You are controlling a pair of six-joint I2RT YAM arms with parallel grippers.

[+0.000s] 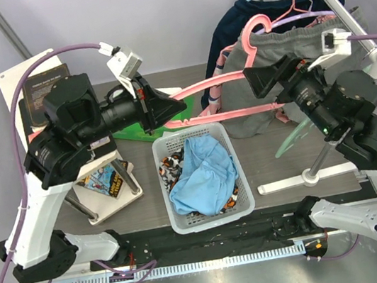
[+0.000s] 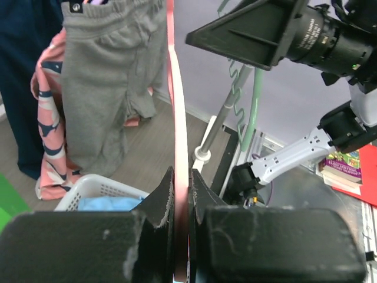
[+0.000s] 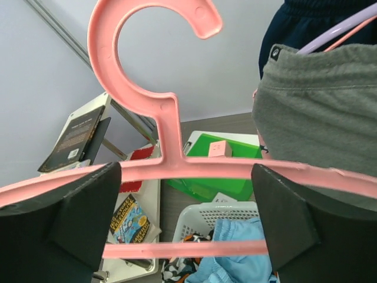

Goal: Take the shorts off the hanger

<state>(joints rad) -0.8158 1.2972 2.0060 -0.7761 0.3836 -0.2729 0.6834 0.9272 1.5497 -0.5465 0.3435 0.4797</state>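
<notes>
A bare pink hanger [image 1: 227,114] hangs in the air between my two grippers, with no shorts on it. My left gripper [image 1: 176,106] is shut on its left end; the left wrist view shows the pink bar [image 2: 178,118] pinched between the jaws [image 2: 181,188]. My right gripper [image 1: 259,78] is open, its fingers wide apart on either side of the hanger's neck [image 3: 165,118], not touching it [image 3: 185,194]. The light blue shorts [image 1: 204,171] and the camouflage shorts [image 1: 171,167] lie in the white basket [image 1: 215,220] below.
Plain grey shorts [image 1: 281,44] and a dark navy garment [image 1: 234,23] hang on the rack pole [image 1: 339,3] at back right. A pale green hanger [image 1: 295,135] hangs by the rack stand. A green box [image 1: 137,132] and books [image 1: 105,180] sit to the left.
</notes>
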